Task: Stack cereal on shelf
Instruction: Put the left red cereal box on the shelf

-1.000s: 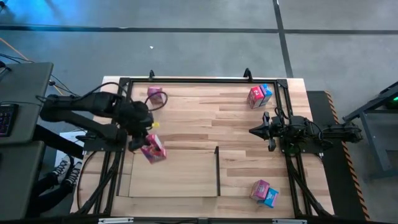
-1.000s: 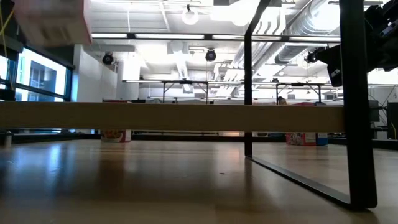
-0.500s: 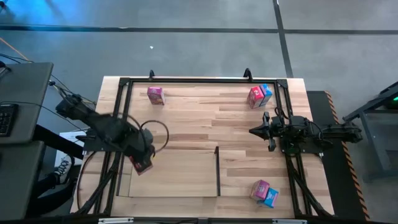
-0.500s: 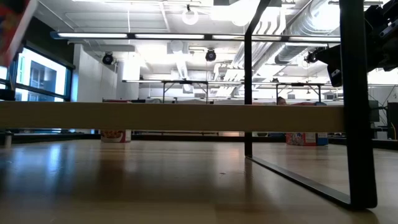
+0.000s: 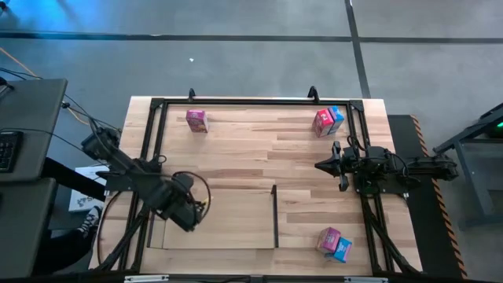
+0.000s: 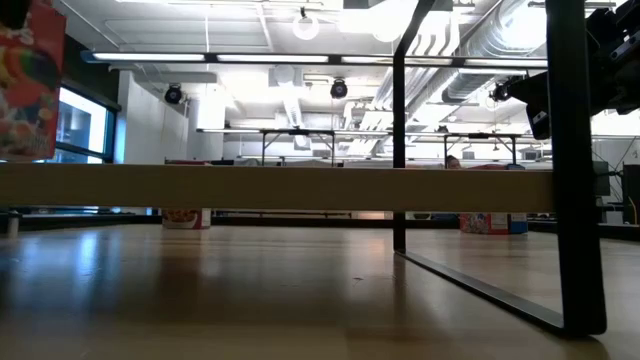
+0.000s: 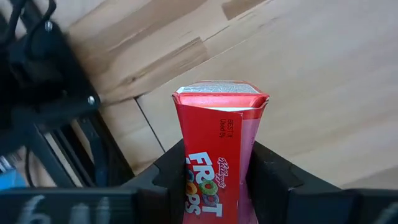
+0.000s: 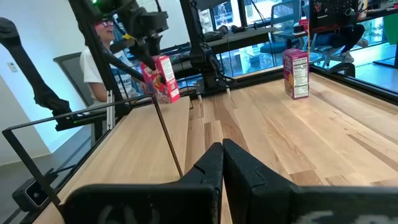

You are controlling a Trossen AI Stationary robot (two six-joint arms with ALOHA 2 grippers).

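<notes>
My left gripper [image 5: 187, 214] is shut on a red cereal box [image 7: 217, 149] above the left part of the light wood shelf panel [image 5: 228, 224]. From above the gripper hides the box. The box also shows in the low view [image 6: 30, 90] and in the right wrist view [image 8: 160, 78]. A pink box [image 5: 196, 119] stands at the far left of the table. A red and a light blue box [image 5: 328, 120] stand at the far right, and a pink and a light blue box [image 5: 334, 244] at the near right. My right gripper [image 5: 318, 166] is shut and empty at the table's right. My left gripper pinches the red box's two broad faces [image 7: 186, 168] between its two fingers [image 7: 267, 177]. The box's closed end [image 7: 217, 90] sticks out past the fingertips. The fingers come from above, and the box hangs below them, slightly tilted and clear of the panel.
A thin dark upright wall [image 5: 275, 214] stands at the panel's right side. A dark frame rail [image 5: 251, 102] runs along the table's edges. A person [image 8: 99, 56] sits beyond the table's left side.
My left gripper has carried the red box toward the table's near edge, over the shelf panel's left part. It has turned, so that it now covers the box from above. In the low view the box has come lower and stands more upright.
</notes>
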